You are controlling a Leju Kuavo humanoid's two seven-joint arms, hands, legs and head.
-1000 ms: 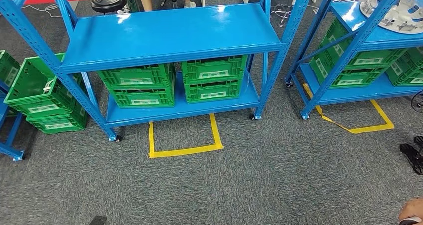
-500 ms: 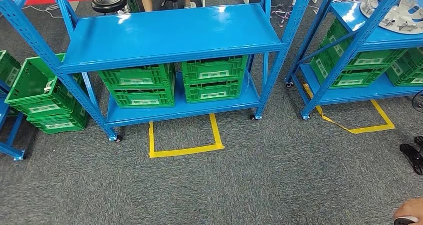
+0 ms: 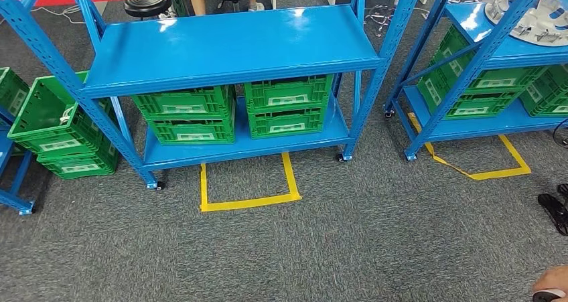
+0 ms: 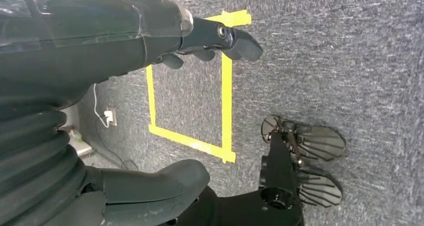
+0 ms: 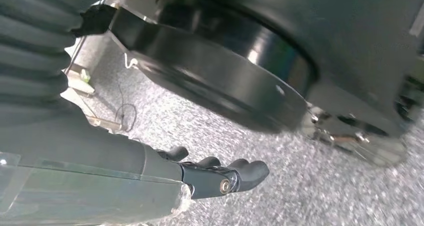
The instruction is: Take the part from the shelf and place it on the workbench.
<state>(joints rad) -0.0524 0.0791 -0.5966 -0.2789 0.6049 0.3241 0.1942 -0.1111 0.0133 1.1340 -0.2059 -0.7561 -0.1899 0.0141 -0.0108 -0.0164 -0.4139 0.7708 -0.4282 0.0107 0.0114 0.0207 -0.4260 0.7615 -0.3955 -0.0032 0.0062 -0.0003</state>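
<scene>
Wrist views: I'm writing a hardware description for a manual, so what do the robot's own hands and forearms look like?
Each robot hand, left and right, has dark grey-black fingers with rounded tips and a small silver pivot pin. Behind them sits a glossy, clear-looking cover, then a grey ribbed cover. The left thumb is thick and smooth.

The right hand [image 5: 150, 178] hangs over grey carpet [image 5: 320, 186], fingers [image 5: 240, 173] loosely extended and apart, holding nothing. A thin white cable [image 5: 125, 110] lies on the carpet.

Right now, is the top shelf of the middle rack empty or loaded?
Empty: the top shelf shows only bare blue surface. Green crates sit below.
</scene>
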